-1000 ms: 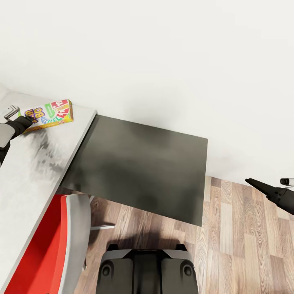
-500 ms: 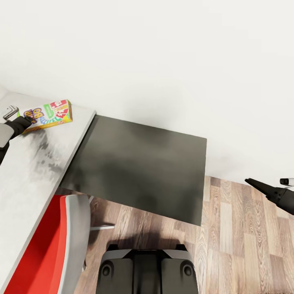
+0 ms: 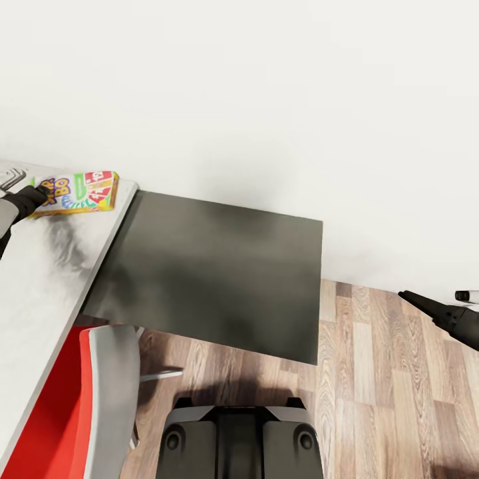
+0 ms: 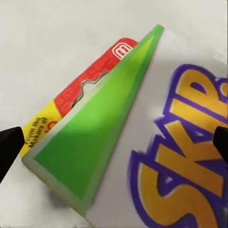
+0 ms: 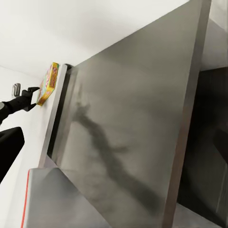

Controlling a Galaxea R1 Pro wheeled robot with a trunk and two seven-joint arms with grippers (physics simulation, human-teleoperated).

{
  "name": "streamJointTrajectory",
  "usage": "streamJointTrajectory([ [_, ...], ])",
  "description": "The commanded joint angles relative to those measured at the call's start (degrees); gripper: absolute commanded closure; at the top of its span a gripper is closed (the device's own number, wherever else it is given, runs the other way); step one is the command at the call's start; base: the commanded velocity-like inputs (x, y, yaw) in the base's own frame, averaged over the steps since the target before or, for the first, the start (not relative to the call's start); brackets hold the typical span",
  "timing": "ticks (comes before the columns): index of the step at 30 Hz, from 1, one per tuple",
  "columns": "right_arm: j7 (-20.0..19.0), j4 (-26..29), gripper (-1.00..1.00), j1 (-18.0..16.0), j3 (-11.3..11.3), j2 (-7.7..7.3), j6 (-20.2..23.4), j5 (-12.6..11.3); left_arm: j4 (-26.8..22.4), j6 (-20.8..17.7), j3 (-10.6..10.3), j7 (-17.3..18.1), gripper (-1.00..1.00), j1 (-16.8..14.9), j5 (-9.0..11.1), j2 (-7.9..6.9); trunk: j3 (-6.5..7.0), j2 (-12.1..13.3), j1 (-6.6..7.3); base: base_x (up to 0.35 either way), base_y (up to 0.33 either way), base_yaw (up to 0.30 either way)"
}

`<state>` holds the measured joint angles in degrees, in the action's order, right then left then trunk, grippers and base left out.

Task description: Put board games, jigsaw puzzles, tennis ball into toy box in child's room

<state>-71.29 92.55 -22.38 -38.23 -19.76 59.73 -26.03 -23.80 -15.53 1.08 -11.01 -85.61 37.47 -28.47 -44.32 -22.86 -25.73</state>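
A Skip-Bo board game (image 3: 78, 193) lies flat on the light grey table (image 3: 40, 279), close to the table's end edge by the white wall. My left gripper (image 3: 30, 185) is at the box's left end, its black finger touching that end. In the left wrist view the gripper (image 4: 114, 142) stands open, with the printed cover (image 4: 156, 156) filling the space between its dark fingertips (image 4: 9, 147). My right gripper (image 3: 429, 294) hangs open over the wood floor, far right. The right wrist view shows the box edge-on (image 5: 47, 84).
A separate dark grey tabletop stands level beside the table end, above the floor. A red chair with a grey rim (image 3: 100, 392) stands under the table edge, left of my base (image 3: 239, 439). Wood-plank floor (image 3: 392, 399) lies open on the right.
The whole view has shifted left. The Skip-Bo box has stayed at my left fingertip, turned a little, and now lies nearer the table's end edge. The right arm holds the same pose.
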Motion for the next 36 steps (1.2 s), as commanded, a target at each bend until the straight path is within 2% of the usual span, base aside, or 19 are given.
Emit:
streamJointTrajectory([
  [1, -0.1, 0.0, -1.00, 0.0, 0.0, 0.01, 0.3, 0.0, -0.4, -0.2, 0.2, -0.1, -1.00, 0.1, 1.8, 3.41, -0.07, -0.1, -0.05, 0.000, 0.000, -0.039],
  [7, 0.1, 0.0, -1.00, 0.0, 0.0, 0.04, 0.3, 0.0, -1.9, -0.4, 0.3, -0.1, -1.00, 0.2, 1.8, 3.02, -0.07, -0.1, -0.05, 0.000, 0.000, -0.023],
  [13, 0.3, 0.0, -1.00, 0.0, 0.1, 0.13, 0.3, 0.1, -3.2, -0.4, 0.4, 0.0, -1.00, 0.4, 1.8, 1.85, -0.07, -0.1, -0.05, 0.000, 0.000, -0.007],
  [18, 0.4, 0.0, -1.00, 0.0, 0.4, 0.19, 0.3, 0.1, -3.5, -0.5, 0.4, 0.0, -1.00, 0.5, 1.8, 1.42, -0.07, -0.1, -0.05, 0.000, 0.000, -0.003],
  [36, 0.5, 0.0, -1.00, -0.1, 1.7, 0.18, 0.3, 0.2, -3.8, -0.7, 0.2, -0.1, -1.00, 0.6, 1.9, 1.65, -0.07, -0.1, -0.05, 0.000, 0.000, 0.101],
])
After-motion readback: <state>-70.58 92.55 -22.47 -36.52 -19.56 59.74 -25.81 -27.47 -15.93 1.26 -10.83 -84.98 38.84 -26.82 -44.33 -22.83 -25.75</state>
